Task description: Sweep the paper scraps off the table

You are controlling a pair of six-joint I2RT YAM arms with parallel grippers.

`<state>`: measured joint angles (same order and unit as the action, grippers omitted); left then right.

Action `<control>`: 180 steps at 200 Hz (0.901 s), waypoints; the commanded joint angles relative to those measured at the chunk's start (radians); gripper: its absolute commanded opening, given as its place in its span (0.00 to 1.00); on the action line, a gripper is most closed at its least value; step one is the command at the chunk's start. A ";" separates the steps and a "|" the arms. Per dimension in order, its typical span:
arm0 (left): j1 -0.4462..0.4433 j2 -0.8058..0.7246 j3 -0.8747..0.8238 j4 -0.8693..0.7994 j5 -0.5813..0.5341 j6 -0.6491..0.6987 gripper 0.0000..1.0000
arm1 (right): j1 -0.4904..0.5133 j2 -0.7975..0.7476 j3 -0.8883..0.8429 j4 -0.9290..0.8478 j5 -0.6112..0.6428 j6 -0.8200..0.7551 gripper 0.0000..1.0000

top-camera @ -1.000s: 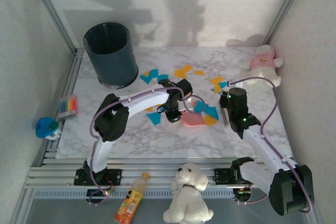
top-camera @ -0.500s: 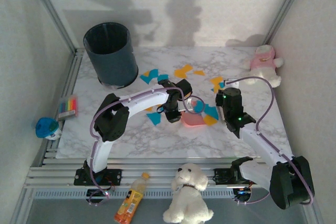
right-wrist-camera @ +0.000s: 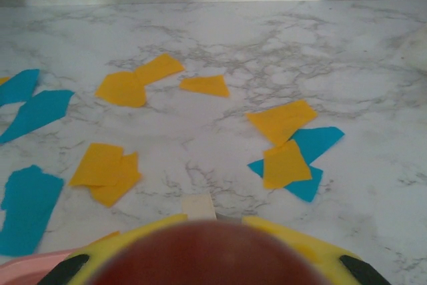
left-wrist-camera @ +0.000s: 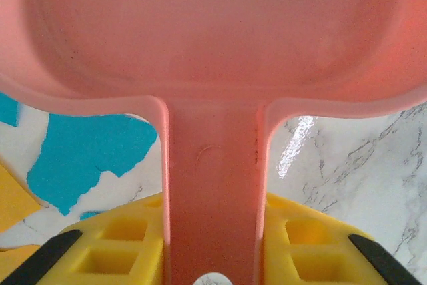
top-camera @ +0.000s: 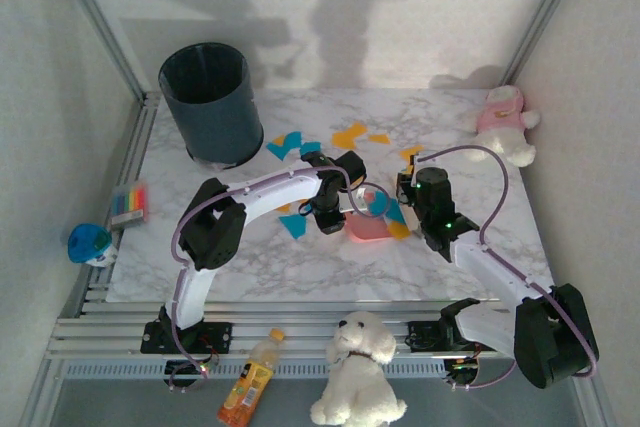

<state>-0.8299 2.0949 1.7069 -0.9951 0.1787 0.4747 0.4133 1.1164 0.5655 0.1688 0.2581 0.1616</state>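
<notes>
The paper scraps, orange (top-camera: 348,134) and teal (top-camera: 285,143), lie scattered over the middle and back of the marble table (top-camera: 250,267). More orange scraps (right-wrist-camera: 120,88) and teal scraps (right-wrist-camera: 313,141) lie ahead of the right wrist. My left gripper (top-camera: 328,215) (left-wrist-camera: 213,231) is shut on the handle of the pink dustpan (top-camera: 368,227) (left-wrist-camera: 213,31), whose pan rests on the table among the scraps. My right gripper (top-camera: 408,192) (right-wrist-camera: 213,221) is just right of the dustpan, shut on a red-brown rounded tool (right-wrist-camera: 200,258) with a pale tip (right-wrist-camera: 198,205) close to the tabletop.
A dark bin (top-camera: 212,102) stands at the back left. A pink plush toy (top-camera: 505,122) sits at the back right. A striped block (top-camera: 130,204) and a blue object (top-camera: 90,244) lie on the left; a white plush dog (top-camera: 360,367) and a bottle (top-camera: 250,382) lie at the near edge.
My right arm has swung left and away from its base, bringing its gripper close to the dustpan's right side. The left arm and dustpan have stayed put.
</notes>
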 commanded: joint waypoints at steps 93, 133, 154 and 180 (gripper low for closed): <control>-0.010 0.030 0.017 -0.020 0.013 0.019 0.00 | 0.014 -0.051 0.019 -0.048 -0.127 0.098 0.00; -0.012 0.032 0.016 -0.020 0.019 0.018 0.00 | 0.013 -0.076 0.019 -0.055 -0.132 0.106 0.00; -0.012 0.030 0.015 -0.017 0.024 0.019 0.00 | 0.014 -0.081 0.023 -0.057 -0.134 0.108 0.00; -0.012 0.023 0.011 -0.005 0.030 0.019 0.00 | 0.012 -0.090 0.037 -0.074 -0.141 0.114 0.00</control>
<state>-0.8307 2.1082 1.7073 -0.9878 0.1875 0.4747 0.4179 1.0485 0.5701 0.1177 0.1368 0.2523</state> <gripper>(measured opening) 0.263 0.245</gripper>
